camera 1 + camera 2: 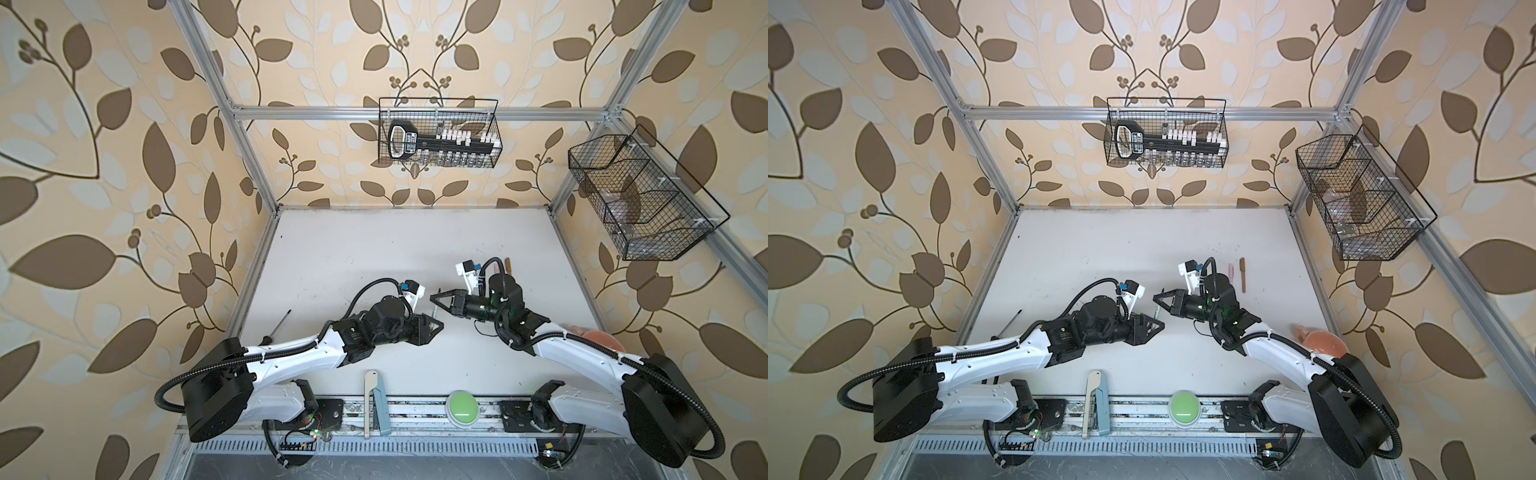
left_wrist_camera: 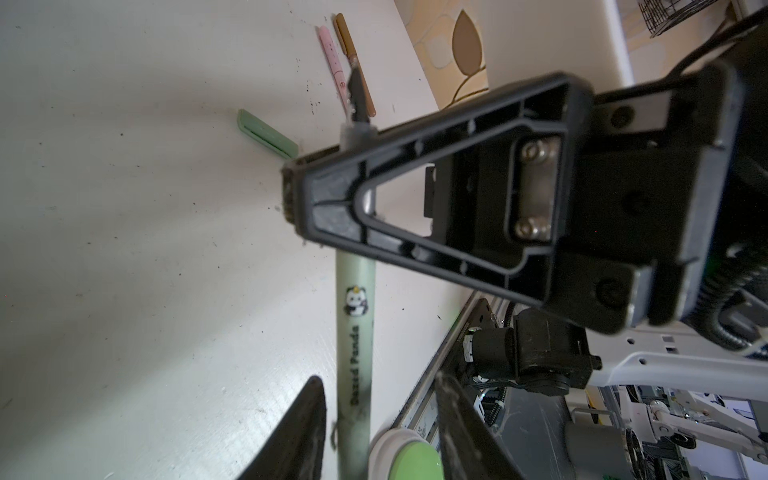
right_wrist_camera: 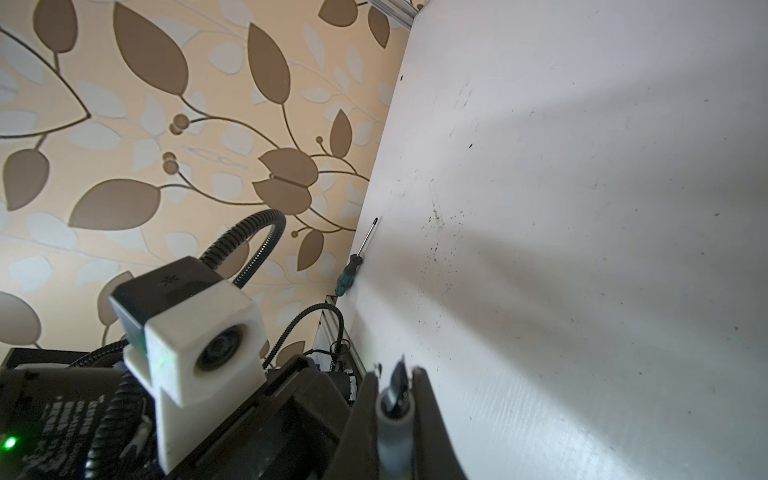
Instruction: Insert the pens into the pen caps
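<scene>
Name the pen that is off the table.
The pale green pen with the panda print: the right gripper holds it up, while the pink pen and brown pen lie on the table.

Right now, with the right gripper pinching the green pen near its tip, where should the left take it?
The free rear barrel of the green pen, coming from the tail end opposite the right gripper: it is long, straight and bare there, and the left gripper straddles it.

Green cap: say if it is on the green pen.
No, the green cap lies on the table, apart from the green pen.
</scene>
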